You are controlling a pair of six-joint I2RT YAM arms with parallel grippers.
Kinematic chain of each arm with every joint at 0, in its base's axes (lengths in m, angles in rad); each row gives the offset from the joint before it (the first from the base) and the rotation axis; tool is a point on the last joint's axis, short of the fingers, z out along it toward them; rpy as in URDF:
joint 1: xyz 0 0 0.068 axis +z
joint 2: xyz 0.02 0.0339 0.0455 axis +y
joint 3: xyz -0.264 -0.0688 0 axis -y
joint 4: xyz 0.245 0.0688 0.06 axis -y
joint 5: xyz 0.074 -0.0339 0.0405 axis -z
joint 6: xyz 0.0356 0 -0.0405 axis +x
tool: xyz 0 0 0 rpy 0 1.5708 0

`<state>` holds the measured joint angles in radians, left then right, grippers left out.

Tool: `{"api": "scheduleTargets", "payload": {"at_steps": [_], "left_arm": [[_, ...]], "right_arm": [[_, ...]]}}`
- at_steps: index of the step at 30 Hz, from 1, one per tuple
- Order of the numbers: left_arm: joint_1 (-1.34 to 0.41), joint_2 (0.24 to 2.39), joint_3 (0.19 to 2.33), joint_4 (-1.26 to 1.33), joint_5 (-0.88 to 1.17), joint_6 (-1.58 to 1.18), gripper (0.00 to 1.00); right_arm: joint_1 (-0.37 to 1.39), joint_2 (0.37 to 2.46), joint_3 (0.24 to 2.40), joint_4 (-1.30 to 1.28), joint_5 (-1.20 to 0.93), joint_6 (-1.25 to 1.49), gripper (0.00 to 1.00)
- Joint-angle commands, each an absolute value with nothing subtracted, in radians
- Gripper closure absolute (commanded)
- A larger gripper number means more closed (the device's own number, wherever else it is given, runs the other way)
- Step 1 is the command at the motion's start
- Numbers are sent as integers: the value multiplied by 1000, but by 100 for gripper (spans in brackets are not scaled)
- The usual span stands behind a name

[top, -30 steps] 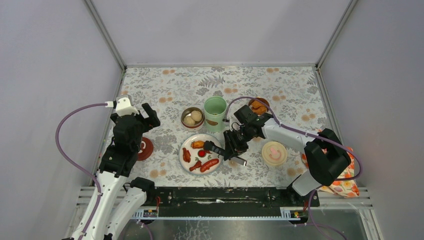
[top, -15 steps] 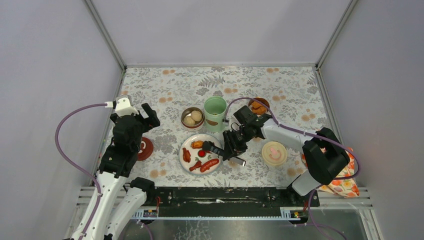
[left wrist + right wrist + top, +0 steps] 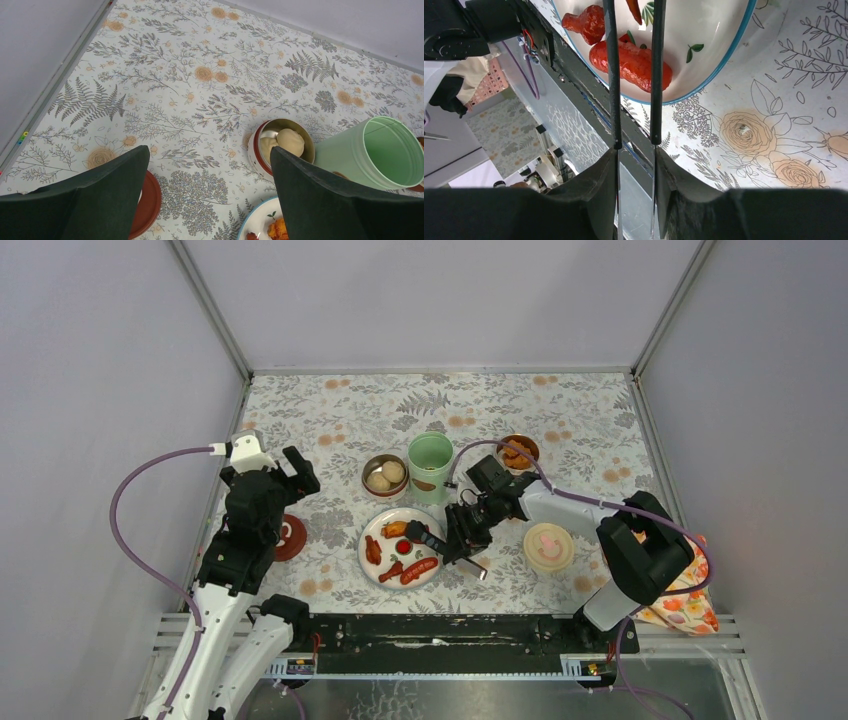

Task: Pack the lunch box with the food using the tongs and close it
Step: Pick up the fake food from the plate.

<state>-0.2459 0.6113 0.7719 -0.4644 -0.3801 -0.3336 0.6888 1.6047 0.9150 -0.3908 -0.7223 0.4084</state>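
Tongs (image 3: 612,75): two slim, dark metal arms, clamped between the fingers of the right gripper (image 3: 635,150), reaching over the white plate (image 3: 704,82) above a glossy red sausage (image 3: 631,60). Left gripper (image 3: 208,155) hangs wide open. Floral-print table cover (image 3: 200,75); plain grey walls (image 3: 450,300).

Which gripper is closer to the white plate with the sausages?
Right. The right gripper, shut on the tongs, sits at the plate's right edge, tongs reaching over it; the left gripper hangs off to the plate's left, near the dark-red lid.
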Motion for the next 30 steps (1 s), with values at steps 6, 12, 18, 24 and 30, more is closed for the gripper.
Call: {"api": "scheduleTargets", "payload": {"at_steps": [6,12,18,24,30], "left_arm": [[-236,603,765,-412,-368,-330,1],[-235,602,766,-413,-369,-330,2],[-233,597,765,-411,-370,-330,2],[-233,596,765,-411,-368,-331,2],[-233,595,765,-412,-371,-331,2]], "right_arm": [[683,1601,912,-331,-781,453,77],[683,1560,924,-337,-781,463,87],[683,1485,956,-384,-751,447,90],[682,1417,1016,-449,-707,428,92],[678,1365,1111,-543,-646,394,95]]}}
